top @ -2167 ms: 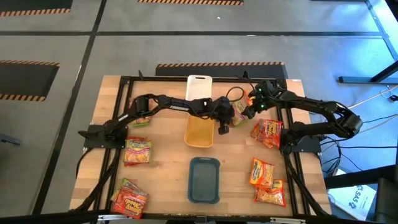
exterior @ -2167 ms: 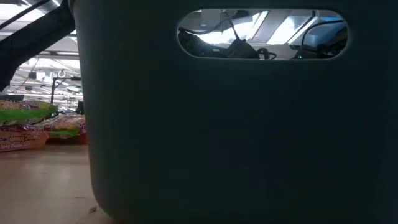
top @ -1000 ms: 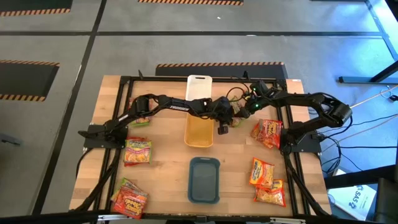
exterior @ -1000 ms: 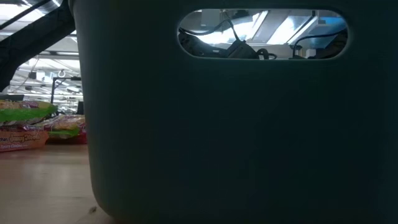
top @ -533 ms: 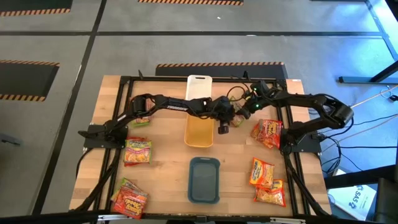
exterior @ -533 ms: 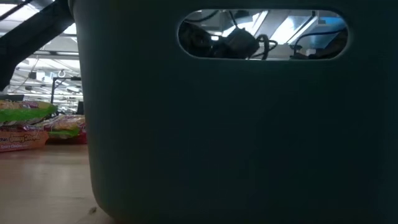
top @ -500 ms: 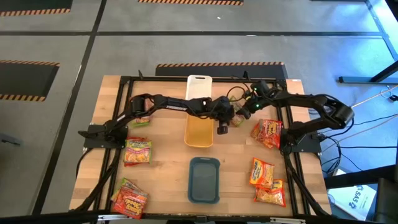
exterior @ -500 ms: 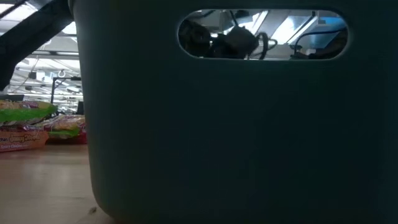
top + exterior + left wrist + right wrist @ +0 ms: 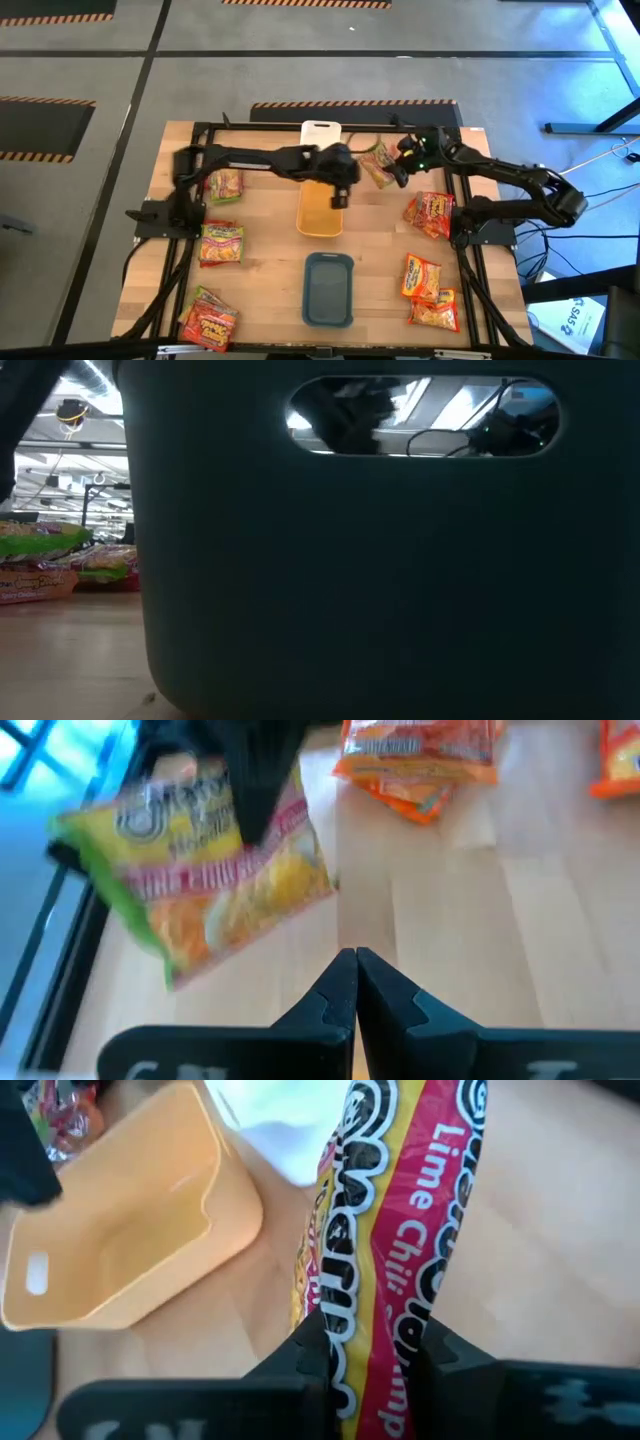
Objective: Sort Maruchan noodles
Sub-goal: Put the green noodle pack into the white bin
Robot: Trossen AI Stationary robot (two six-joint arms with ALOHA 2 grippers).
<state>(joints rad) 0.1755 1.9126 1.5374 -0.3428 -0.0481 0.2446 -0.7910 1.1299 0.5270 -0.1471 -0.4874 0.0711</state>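
The right gripper (image 9: 365,1355) is up in the air with its two fingers squeezed tight on a Lime Chili Shrimp packet (image 9: 377,166). The packet hangs lifted off the wooden table (image 9: 270,260), and it has green, pink and yellow on it. Just beside this gripper, on its left, is the orange tray (image 9: 321,209), and the white tray (image 9: 320,133) sits right behind that one. The left gripper (image 9: 356,982) is over the orange tray, very near the held packet, and its fingers are pressed together with nothing between them. Near the right gripper, on its other side, a red packet (image 9: 431,213) lies flat on the table. More orange packets (image 9: 427,292) lie farther off on that side. The teal tray (image 9: 329,288) sits well apart from both grippers. Other green-pink packets (image 9: 221,243) lie far off on the left arm's side.
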